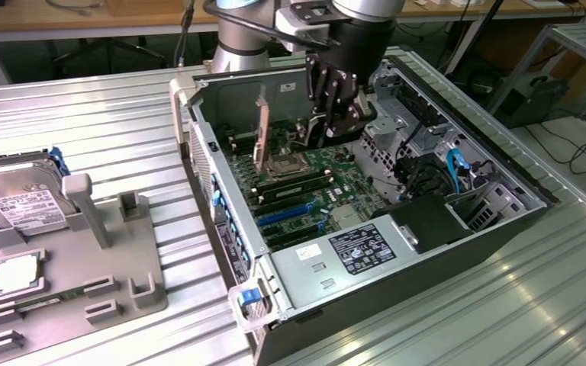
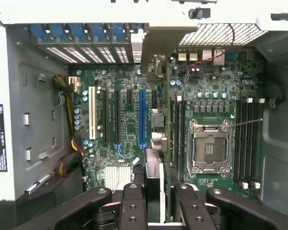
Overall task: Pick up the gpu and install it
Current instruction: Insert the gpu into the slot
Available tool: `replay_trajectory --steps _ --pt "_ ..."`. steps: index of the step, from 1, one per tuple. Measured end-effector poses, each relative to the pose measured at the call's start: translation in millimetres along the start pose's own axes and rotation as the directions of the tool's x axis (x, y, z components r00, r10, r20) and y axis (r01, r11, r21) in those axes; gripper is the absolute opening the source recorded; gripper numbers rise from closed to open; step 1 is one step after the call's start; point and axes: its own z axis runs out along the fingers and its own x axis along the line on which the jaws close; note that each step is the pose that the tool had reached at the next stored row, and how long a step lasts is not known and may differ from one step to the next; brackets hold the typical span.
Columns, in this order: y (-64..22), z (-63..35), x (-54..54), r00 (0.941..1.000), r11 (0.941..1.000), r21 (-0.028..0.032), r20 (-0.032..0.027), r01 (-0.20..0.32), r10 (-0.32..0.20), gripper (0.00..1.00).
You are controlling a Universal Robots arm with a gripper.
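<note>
The pincer (image 2: pixel 156 191) is narrowed on the gpu (image 2: pixel 154 167), which runs edge-on as a dark slab from between the fingers (image 2: pixel 132 201) out ahead of them to its silver bracket (image 2: pixel 153 64). All of it hangs inside the open computer case (image 1: pixel 497 221), above the motherboard (image 2: pixel 125 76). In the exterior view the pincer (image 1: pixel 329 126) sits deep among the case walls, and there I cannot say for sure which part under it is the card. The main risk, as I judge it, is a skewed descent. The blue slot (image 2: pixel 143 117) lies just beside the card's line, on the side away from the CPU socket (image 2: pixel 209 148). A card that comes down off that line would press on the board, or on the small capacitors near it, rather than seat. The bracket could also catch on the rear slot frame (image 2: pixel 86 36) ahead of the pincer (the gap there looks tight). A thin card gripped at one end may tilt or slip if it meets resistance. Room is narrow: the memory slots (image 2: pixel 177 129) stand close on the socket side and the white slot (image 2: pixel 91 112) lies beyond the blue one. The yellow and black cables (image 2: pixel 67 103) are further out that way, near the case wall. Above the pincer the case is open, so the freest way is straight up.
</note>
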Motion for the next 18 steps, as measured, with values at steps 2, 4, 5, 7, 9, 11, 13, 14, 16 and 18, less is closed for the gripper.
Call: replay_trajectory --steps 2,4,5,7,9,11,13,14,16,18 --pt "0.1 2.0 -1.3 1.0000 1.0000 0.0010 -0.0001 -0.006 0.006 0.28" --pt "1.2 5.1 -1.6 0.9999 0.9999 0.0014 0.0003 -0.015 0.015 0.28" --pt "2.1 6.9 -1.7 0.9998 0.9998 0.0014 0.0003 -0.019 0.019 0.28" --pt "4.5 9.5 -1.7 0.9998 0.9998 0.0045 0.0003 -0.021 0.021 0.28" --pt "5.9 10.7 -1.7 0.9998 0.9997 0.0149 0.0004 -0.021 0.021 0.28" --pt "7.0 12.0 -1.7 0.9998 0.9994 0.0285 0.0011 -0.021 0.021 0.28" --pt "7.3 15.5 -1.7 0.9998 0.9993 0.0300 0.0012 -0.021 0.021 0.28" --pt "7.3 18.0 -1.1 0.9998 0.9993 0.0306 0.0012 -0.021 0.020 0.28" --pt "7.4 19.4 1.6 0.9998 0.9993 0.0319 0.0028 -0.021 0.021 0.28" --pt "7.4 20.1 2.0 0.9998 0.9993 0.0318 0.0035 -0.021 0.021 0.28"
